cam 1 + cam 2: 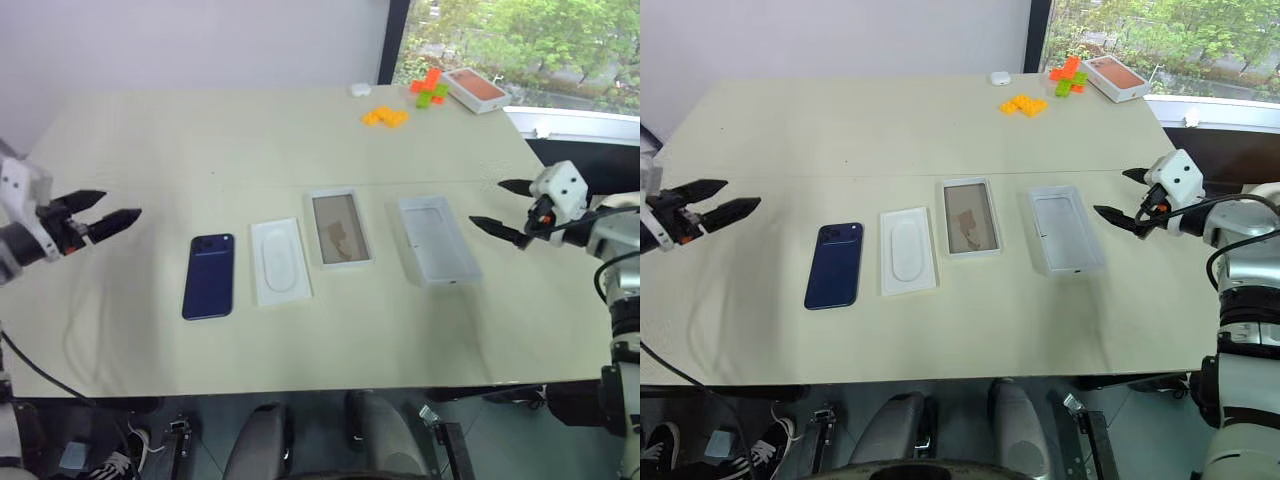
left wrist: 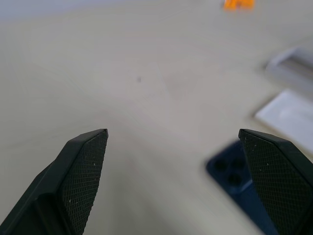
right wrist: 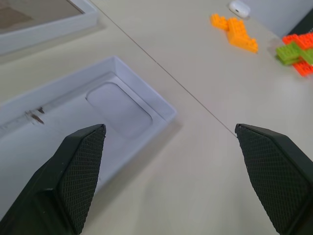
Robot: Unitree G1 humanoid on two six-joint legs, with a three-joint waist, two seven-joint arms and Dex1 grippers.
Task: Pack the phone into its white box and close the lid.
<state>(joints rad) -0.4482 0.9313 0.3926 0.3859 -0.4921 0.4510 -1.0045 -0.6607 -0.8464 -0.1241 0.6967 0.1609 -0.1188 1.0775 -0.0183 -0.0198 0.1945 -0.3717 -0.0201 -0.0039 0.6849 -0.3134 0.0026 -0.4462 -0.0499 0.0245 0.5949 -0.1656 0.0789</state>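
A: Row at the near edge of the table [image 1: 130,380], robot's left to right: the phone [image 1: 209,276], back up, camera bump at its far corner. Just beside it the flat white insert [image 1: 279,260] with its oval recess. Then the white box [image 1: 339,228], brownish lining showing, nothing in it. Then the lid [image 1: 437,239], lying open side up, plain white inside.

B: Grippers?

A: Left gripper [image 1: 108,212] hovers above the table, left of the phone and apart from it, fingers spread wide, nothing between them. Right gripper [image 1: 502,207] hovers just right of the lid, likewise spread and empty.

B: So which step?

A: My reading: the very first, the approach. Nothing packed, lid off. Next the left gripper has to come over the phone and pinch it across its narrow width. A slim glossy slab lying flat gives little edge to catch, so it may slip. Then set it square into the tray, two places along.

B: Further back?

A: Orange bricks [image 1: 385,116], a small white object [image 1: 360,89], green and red bricks [image 1: 431,88], an orange-topped box [image 1: 476,89] at the far corner.

B: Any writing?

A: None I can read. A small dark mark inside the lid, in the right wrist view, possibly print, too faint to tell.
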